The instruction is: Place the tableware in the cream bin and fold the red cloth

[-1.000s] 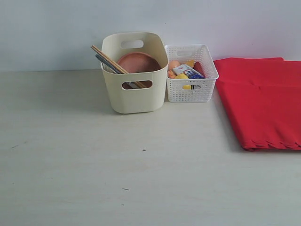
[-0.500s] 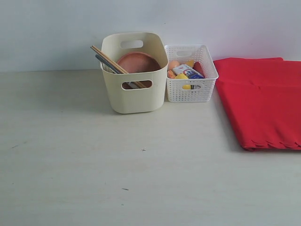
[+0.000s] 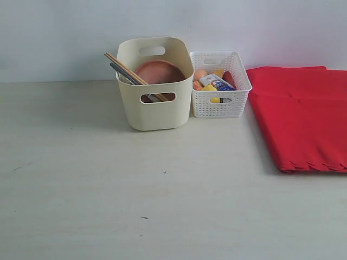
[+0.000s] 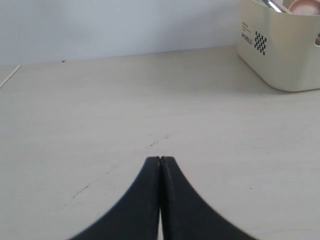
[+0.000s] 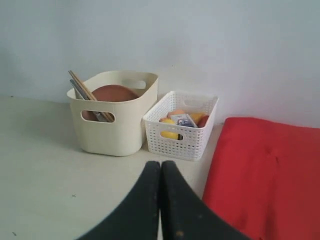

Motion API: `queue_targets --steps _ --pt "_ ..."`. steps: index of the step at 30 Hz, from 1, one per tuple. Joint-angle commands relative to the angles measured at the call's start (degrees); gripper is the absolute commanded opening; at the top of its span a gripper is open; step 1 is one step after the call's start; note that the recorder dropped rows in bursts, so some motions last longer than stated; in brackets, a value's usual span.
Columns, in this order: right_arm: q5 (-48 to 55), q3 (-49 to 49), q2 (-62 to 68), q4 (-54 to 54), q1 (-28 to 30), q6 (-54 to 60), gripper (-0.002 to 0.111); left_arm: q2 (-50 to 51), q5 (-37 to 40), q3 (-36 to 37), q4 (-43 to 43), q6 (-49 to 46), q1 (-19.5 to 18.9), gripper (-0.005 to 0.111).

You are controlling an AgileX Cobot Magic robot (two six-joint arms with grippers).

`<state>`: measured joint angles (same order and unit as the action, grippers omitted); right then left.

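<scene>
Bare table [image 3: 108, 189] before cream bin [image 3: 157, 111]

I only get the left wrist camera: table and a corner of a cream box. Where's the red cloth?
Observer: The red cloth lies on the table, at the right of the exterior view.
Operator: What's between it and the box?
Observer: A white lattice basket with small colourful items inside, right beside the cream bin.
Operator: Is the other claw holding anything?
Observer: No, the right gripper is shut on nothing.
</scene>
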<state>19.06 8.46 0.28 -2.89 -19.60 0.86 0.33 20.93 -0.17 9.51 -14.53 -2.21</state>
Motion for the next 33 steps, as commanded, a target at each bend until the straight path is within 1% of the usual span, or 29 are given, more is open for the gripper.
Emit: queue_targets --steps 1,6,11,19,25,33 --pt "-8.08 -5.03 -0.28 0.30 1.48 -2.72 0.000 -0.33 -0.37 0.17 -0.19 -0.10 -0.17 0.000" --pt "-8.08 -7.39 -0.28 0.30 7.28 -4.05 0.000 -0.33 -0.37 0.17 -0.19 -0.10 -0.17 0.000" --pt "-6.75 -8.46 -0.28 0.30 11.18 -3.78 0.000 -0.33 -0.37 0.17 -0.19 -0.10 -0.17 0.000" --pt "-4.27 -8.46 -0.28 2.89 11.77 -3.76 0.000 -0.33 -0.37 0.17 -0.19 -0.10 -0.17 0.000" --pt "-3.80 -8.46 -0.28 2.89 14.29 -4.15 0.000 -0.33 -0.37 0.17 -0.19 -0.10 -0.17 0.000" --pt "-3.30 -8.46 -0.28 2.89 14.37 -3.97 0.000 -0.33 -0.37 0.17 -0.19 -0.10 -0.17 0.000"
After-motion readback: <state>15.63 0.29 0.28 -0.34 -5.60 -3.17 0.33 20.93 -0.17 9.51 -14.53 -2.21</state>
